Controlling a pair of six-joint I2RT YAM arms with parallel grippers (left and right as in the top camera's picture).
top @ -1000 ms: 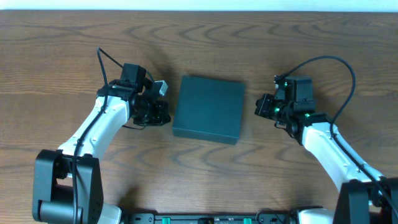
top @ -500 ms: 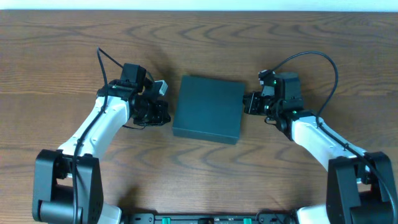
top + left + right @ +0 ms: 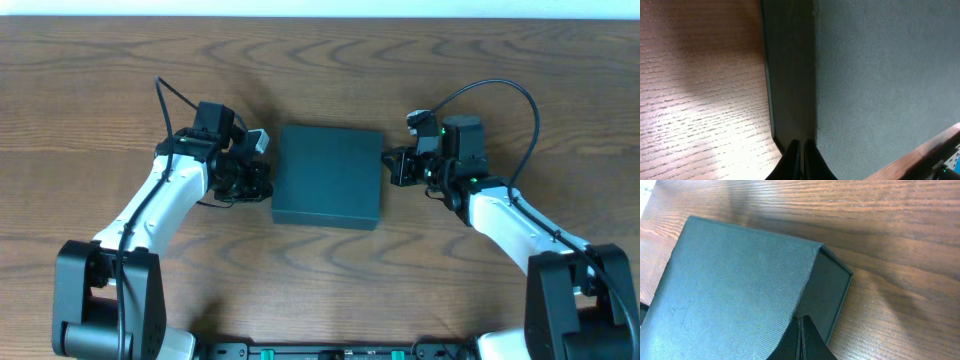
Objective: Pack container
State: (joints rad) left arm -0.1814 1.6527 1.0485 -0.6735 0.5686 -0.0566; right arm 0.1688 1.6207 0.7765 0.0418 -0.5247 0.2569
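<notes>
The dark teal container point(image 3: 328, 176) lies closed and flat in the middle of the wooden table. My left gripper point(image 3: 265, 181) is shut and empty, its tips against the container's left side wall point(image 3: 790, 75). My right gripper point(image 3: 391, 167) is shut and empty, its tips against the container's right side. In the right wrist view the lid's top point(image 3: 735, 290) and the dark side wall point(image 3: 832, 300) show just ahead of the closed fingertips point(image 3: 807, 330). The left wrist view shows the closed fingertips point(image 3: 795, 152) at the wall's lower edge.
The wooden table point(image 3: 320, 60) spreads all round the container. Its far edge runs along the top of the overhead view. No snack packets show in any view.
My right gripper moved left up to the container's right side and pushed the container a little to the left, against my left gripper. The left arm has not moved.
</notes>
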